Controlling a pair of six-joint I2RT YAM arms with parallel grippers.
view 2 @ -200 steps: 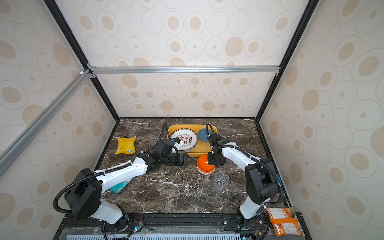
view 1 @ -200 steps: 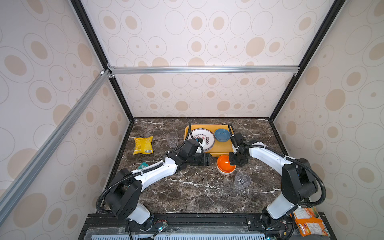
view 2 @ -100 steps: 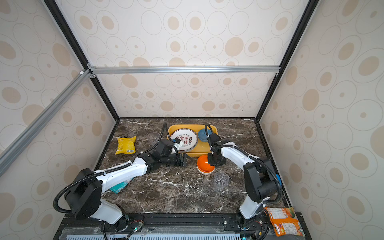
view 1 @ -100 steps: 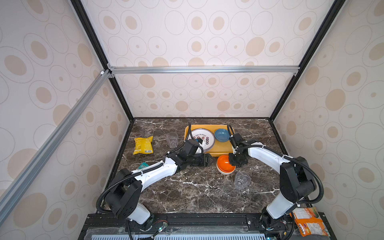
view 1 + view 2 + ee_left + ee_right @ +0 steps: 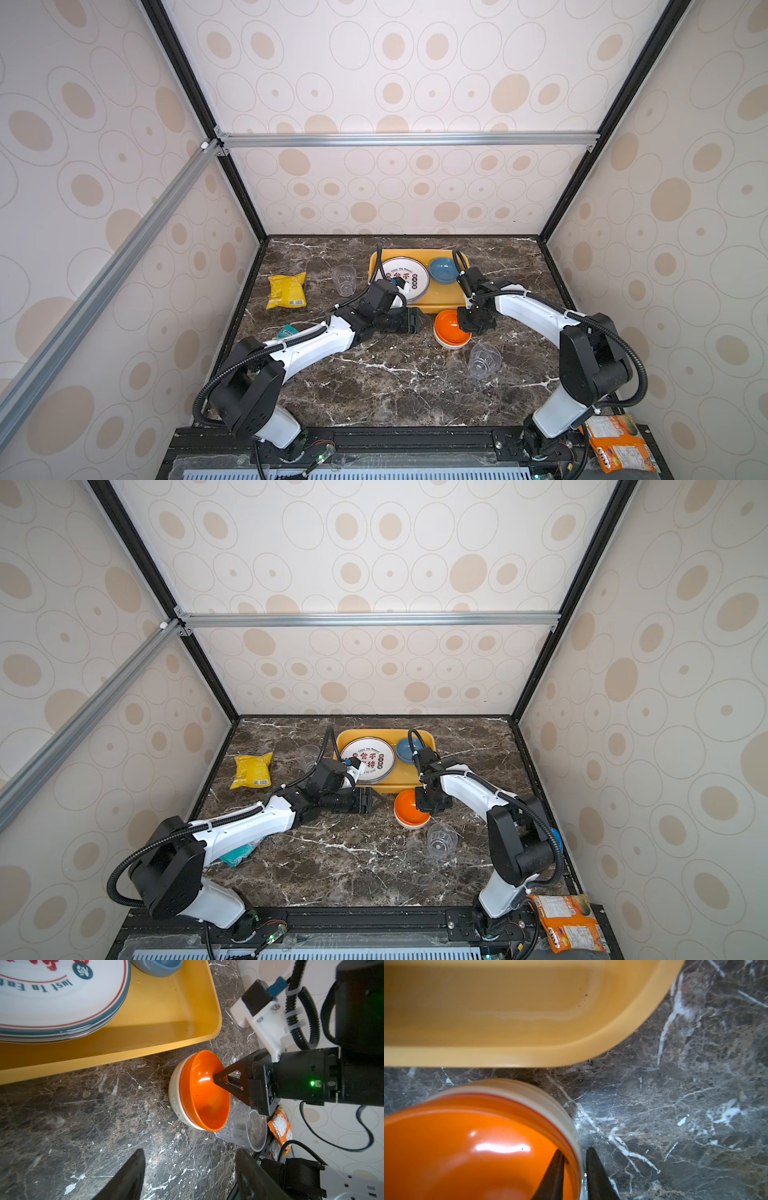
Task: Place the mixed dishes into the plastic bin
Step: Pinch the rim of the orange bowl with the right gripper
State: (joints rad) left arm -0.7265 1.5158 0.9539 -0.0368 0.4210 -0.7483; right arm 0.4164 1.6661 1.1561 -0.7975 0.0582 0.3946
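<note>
An orange bowl (image 5: 448, 325) sits nested in a white bowl (image 5: 452, 343) on the marble, just in front of the yellow plastic bin (image 5: 445, 296). My right gripper (image 5: 463, 328) is closing on their right rim: one finger is inside the orange bowl (image 5: 467, 1157) and the other outside the white bowl (image 5: 546, 1093). The bin holds stacked printed plates (image 5: 405, 276) and a blue bowl (image 5: 444, 269). My left gripper (image 5: 419, 322) stands open and empty, low over the table and pointing at the bowls from the left (image 5: 190, 1153). One clear cup (image 5: 344, 279) stands left of the bin. Another clear cup (image 5: 484, 360) stands upright by the bowls.
A yellow snack bag (image 5: 286, 290) lies at the left. A teal packet (image 5: 288, 331) shows beside my left arm. An orange printed packet (image 5: 615, 442) rests off the table at the front right. Black frame posts and patterned walls close in the marble top.
My right gripper's jaws have come closer together around the rim of the nested bowls. The left gripper has closed a little. The bowls stay where they were.
</note>
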